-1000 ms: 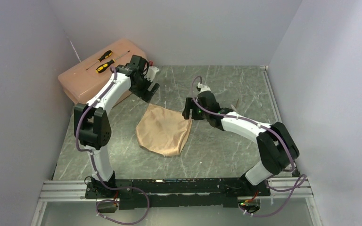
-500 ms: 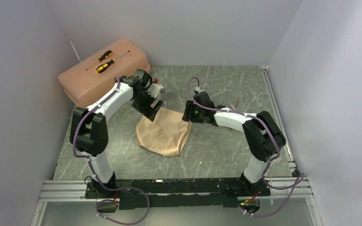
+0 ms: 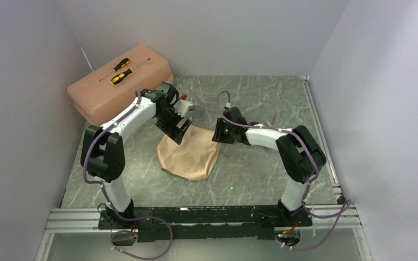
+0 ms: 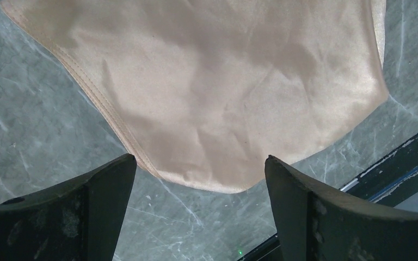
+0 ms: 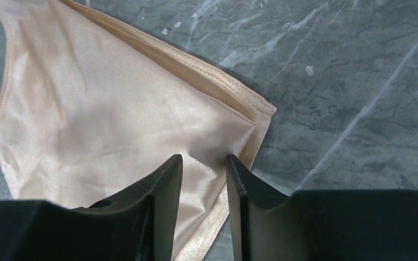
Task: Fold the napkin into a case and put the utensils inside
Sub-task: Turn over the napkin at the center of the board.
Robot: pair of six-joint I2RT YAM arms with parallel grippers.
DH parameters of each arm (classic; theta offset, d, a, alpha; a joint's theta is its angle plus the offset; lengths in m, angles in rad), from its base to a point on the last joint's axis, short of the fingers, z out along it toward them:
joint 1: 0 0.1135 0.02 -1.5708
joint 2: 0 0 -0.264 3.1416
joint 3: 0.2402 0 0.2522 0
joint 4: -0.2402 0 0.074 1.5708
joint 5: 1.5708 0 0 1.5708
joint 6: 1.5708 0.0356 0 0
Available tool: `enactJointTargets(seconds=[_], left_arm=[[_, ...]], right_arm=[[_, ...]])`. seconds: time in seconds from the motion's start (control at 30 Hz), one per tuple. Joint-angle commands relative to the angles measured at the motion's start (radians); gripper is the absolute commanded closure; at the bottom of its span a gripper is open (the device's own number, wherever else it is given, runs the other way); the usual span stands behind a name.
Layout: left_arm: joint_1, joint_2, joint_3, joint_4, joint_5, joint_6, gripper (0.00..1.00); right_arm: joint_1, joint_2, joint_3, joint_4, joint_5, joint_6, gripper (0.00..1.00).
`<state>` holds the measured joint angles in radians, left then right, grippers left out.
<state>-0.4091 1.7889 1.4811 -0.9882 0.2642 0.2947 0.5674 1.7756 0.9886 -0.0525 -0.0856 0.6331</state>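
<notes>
top external: napkin (image 3: pixel 189 155) lies flat on the marble table (image 3: pixel 261 174), mid-scene, between the two arms, with its rounded edge toward the near side. its outline is unchanged from a second ago.

left gripper (image 3: pixel 180 126) was beside the pink toolbox (image 3: pixel 100 92) a second ago. it has since swung right and nearer, and now hangs over the napkin's far left corner. two yellow-and-black screwdrivers (image 3: pixel 121 70) sit on the toolbox lid, not moved.

right gripper (image 3: pixel 217 136) stayed at the napkin's far right corner. its forearm now lies lower and flatter than a second ago, and the elbow is pulled in toward the left.

left wrist: left gripper (image 4: pixel 198 159) has its fingers (image 4: pixel 106 187) spread wide, above the cloth (image 4: pixel 223 103) and clear of it. creases and a stitched hem show.

right wrist: right gripper (image 5: pixel 204 158) has its fingers (image 5: pixel 163 185) drawn close, leaving a narrow slot. the slot sits over the napkin (image 5: pixel 103 119) just inside the hemmed corner, and cloth shows in it. cannot tell whether the pads pinch the cloth yet.
</notes>
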Motion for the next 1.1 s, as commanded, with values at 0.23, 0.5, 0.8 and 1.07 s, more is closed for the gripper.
enactJointTargets(seconds=[0.23,0.5,0.8,1.07], left_arm=[[-0.004,-0.081,-0.053,-0.015,0.073,0.049,0.06],[-0.054,-0.059,-0.051,-0.022,0.084,0.053,0.06],[-0.163,-0.047,-0.085,-0.022,0.040,0.068,0.06],[-0.161,-0.011,-0.044,0.013,-0.046,0.093,0.06]], right_arm=[[-0.035,0.025,0.059,0.025,0.006,-0.011,0.92],[-0.084,0.009,0.044,0.031,-0.005,-0.041,1.00],[-0.092,0.039,0.064,0.049,-0.063,-0.060,0.78],[-0.092,-0.031,0.073,0.011,-0.058,-0.100,0.43]])
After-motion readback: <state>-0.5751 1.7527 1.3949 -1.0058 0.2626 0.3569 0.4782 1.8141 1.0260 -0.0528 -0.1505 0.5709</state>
